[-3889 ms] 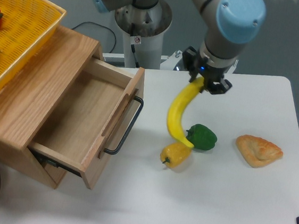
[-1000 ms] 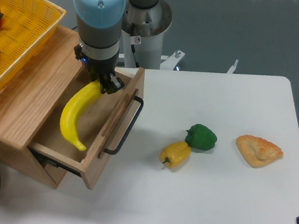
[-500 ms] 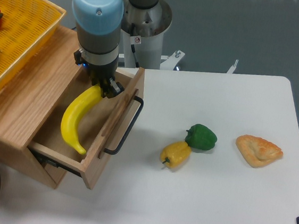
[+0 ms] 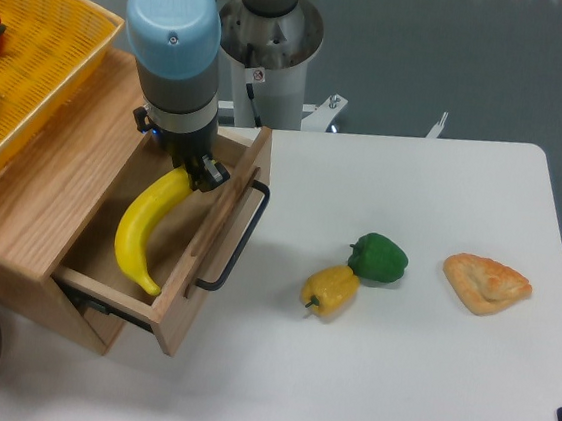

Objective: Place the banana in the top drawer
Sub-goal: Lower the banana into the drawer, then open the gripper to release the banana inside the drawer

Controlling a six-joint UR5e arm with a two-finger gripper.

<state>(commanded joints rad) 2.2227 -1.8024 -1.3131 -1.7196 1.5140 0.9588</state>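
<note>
On your far left, a yellow woven basket (image 4: 47, 40) is sitting on the wooden drawer box. The top drawer (image 4: 220, 239) is standing pulled open, its black bar handle (image 4: 238, 241) poking out toward the table. The gripper (image 4: 193, 170) is pinching the top end of the banana (image 4: 146, 226), which is hanging inside the drawer with its tip near the front wall. To the right, a yellow pepper (image 4: 330, 289) is touching a green pepper (image 4: 378, 258), a pastry (image 4: 486, 282) is lying well apart, and there is bare white table (image 4: 403, 384) around them. You cannot read the small sticker on the arm's base.
</note>
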